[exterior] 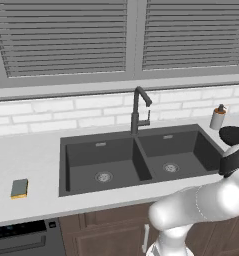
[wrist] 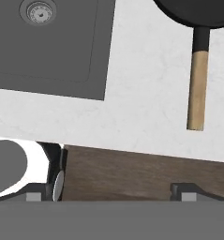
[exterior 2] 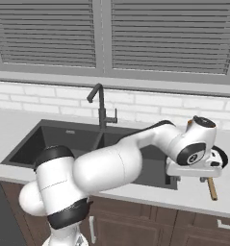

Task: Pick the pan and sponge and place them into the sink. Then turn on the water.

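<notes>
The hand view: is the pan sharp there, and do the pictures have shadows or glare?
Hand view: the pan is cut by the top edge, its wooden handle sharp, with no glare. Left base view: even, flat light, with the sponge slightly soft. Right base view: the faucet casts no clear shadow.

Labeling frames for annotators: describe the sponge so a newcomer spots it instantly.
Start at the dark double-basin sink under the window. On the white counter to its left lies the sponge, a small rectangular block, grey-green over yellow, alone on that side.
</notes>
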